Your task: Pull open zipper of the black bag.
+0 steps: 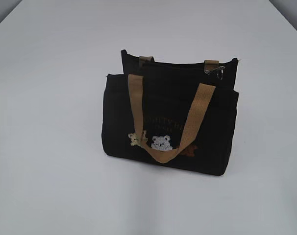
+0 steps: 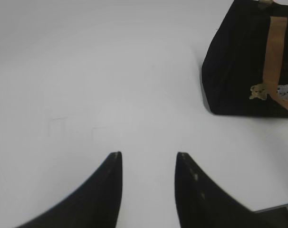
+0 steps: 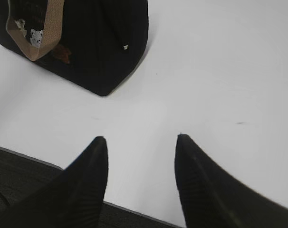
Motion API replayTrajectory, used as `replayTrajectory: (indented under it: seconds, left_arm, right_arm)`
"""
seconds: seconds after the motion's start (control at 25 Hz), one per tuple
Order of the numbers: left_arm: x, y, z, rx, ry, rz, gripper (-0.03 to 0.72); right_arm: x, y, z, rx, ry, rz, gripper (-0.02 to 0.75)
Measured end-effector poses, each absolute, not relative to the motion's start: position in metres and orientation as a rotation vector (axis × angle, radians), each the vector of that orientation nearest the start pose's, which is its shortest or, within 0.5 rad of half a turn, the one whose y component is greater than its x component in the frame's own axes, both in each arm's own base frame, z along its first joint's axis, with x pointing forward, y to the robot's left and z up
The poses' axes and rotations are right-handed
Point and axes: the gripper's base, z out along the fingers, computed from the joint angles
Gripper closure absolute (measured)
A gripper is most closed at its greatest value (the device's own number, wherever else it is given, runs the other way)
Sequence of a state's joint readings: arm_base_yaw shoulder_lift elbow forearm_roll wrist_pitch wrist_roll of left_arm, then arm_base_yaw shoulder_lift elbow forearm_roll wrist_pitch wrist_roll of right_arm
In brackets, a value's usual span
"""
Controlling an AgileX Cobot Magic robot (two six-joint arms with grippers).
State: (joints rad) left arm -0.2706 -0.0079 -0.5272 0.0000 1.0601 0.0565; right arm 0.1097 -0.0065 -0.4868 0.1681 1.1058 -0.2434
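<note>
The bag (image 1: 170,120) stands upright mid-table, its bear front facing the exterior camera, long axis running left to right. The zipper (image 1: 187,67) follows the top edge, its ring pull (image 1: 215,71) at the right end. The table (image 1: 50,147) is plain white. Left gripper (image 2: 148,154) and right gripper (image 3: 141,137) hover over bare table near its front edge, apart from the bag, both released and empty

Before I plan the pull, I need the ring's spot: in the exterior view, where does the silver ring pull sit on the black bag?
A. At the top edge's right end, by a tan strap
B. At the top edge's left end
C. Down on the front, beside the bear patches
A: the silver ring pull hangs at the right end of the black bag top edge, just below a tan strap.
</note>
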Motion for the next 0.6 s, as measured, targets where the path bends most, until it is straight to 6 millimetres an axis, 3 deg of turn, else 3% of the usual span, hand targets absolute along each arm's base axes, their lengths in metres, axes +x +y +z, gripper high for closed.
replayTrajectory:
  seconds: [0.28, 0.6]
  left_arm:
    - [-0.0097, 0.001, 0.2847, 0.158, 2.001, -0.029, 0.44]
    - [-0.0097, 0.0008, 0.2847, 0.143, 2.002, -0.019, 0.445]
  right_arm:
    - [-0.008, 0.013, 0.2706, -0.356, 2.056, 0.109, 0.372]
    - [-0.008, 0.013, 0.2706, -0.356, 2.056, 0.109, 0.372]
